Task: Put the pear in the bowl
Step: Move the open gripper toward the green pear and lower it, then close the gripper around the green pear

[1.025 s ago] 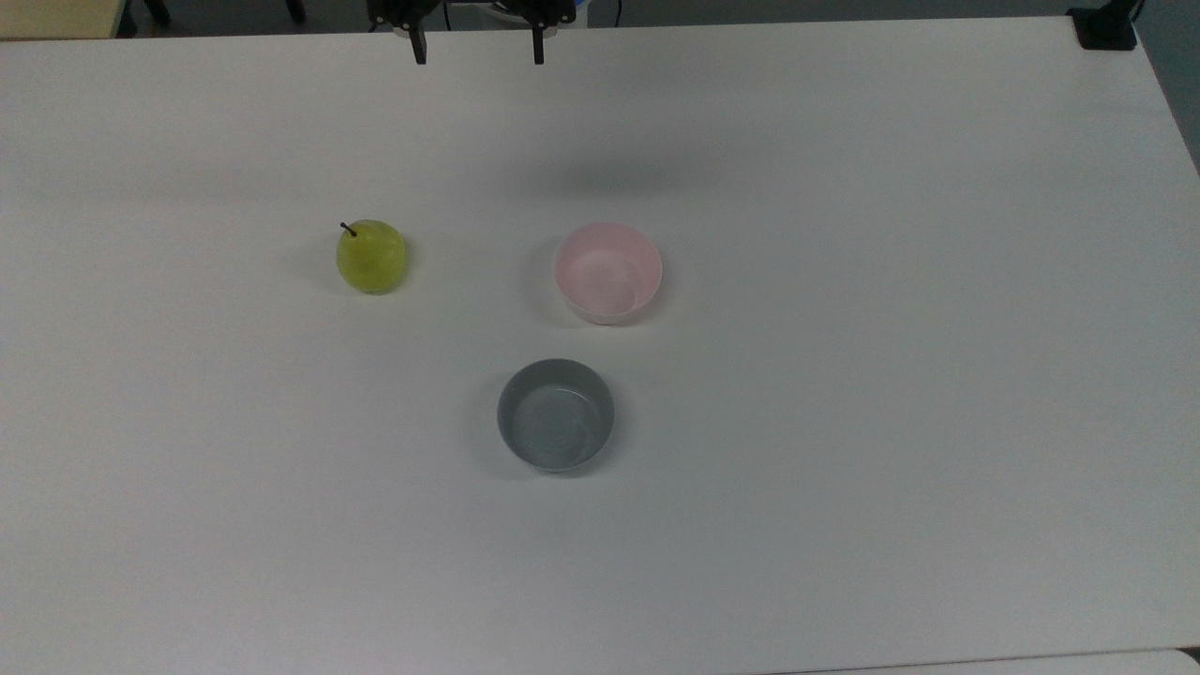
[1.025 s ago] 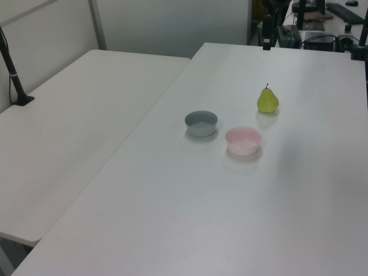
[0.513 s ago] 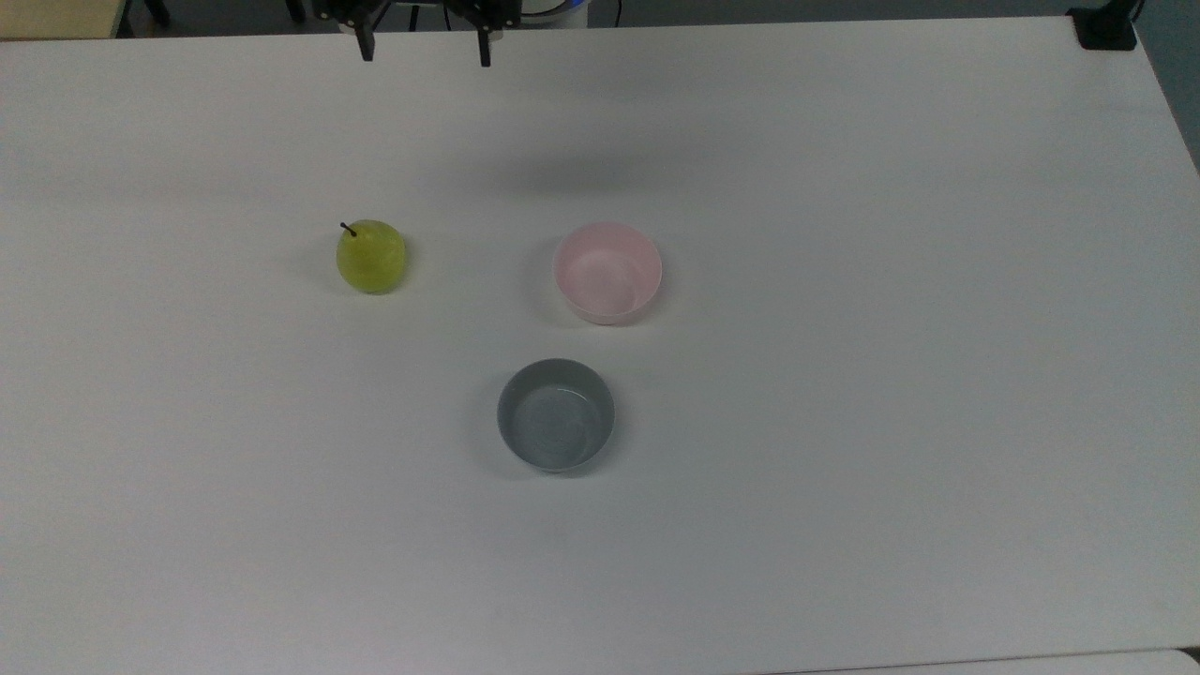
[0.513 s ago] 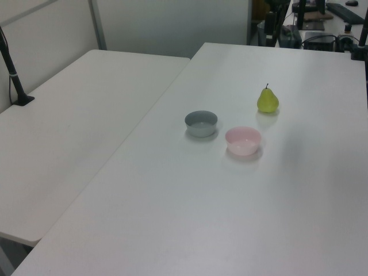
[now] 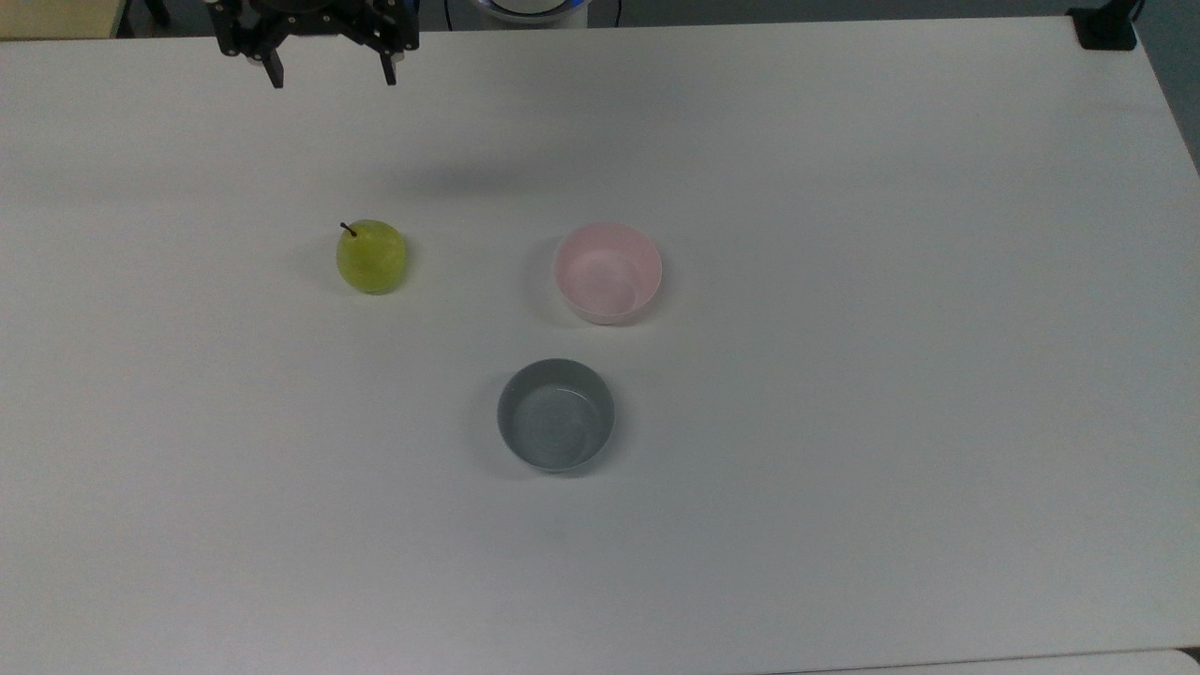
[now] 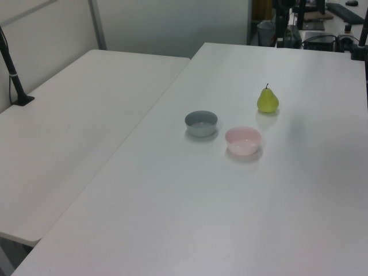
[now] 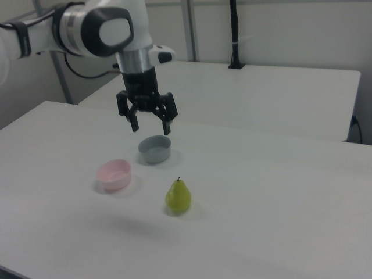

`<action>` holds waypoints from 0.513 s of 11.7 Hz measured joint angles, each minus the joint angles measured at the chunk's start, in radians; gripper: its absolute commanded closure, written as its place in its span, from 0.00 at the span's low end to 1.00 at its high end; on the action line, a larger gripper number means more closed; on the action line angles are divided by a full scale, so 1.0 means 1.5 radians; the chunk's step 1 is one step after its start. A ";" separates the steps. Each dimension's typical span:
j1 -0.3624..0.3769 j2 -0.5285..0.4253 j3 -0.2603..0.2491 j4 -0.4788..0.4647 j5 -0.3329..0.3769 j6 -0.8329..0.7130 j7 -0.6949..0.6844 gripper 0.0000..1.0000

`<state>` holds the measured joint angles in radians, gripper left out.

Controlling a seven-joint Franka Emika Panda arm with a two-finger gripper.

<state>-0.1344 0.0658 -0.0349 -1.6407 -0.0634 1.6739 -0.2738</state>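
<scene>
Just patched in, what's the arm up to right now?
Nothing is held yet. The hand hangs open, high above the white table. The pear stands upright on the table, untouched, to the top view's left of the pink bowl. The grey bowl sits nearby. Both bowls are empty, so the pick is not yet done.

Two white tables (image 6: 86, 115) side by side, pale partition wall (image 6: 172, 23) behind.
</scene>
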 measured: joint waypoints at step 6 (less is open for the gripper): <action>-0.012 0.048 0.000 -0.088 -0.013 0.108 0.000 0.00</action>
<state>-0.1527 0.1374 -0.0347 -1.7723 -0.0830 1.8366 -0.2739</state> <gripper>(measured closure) 0.000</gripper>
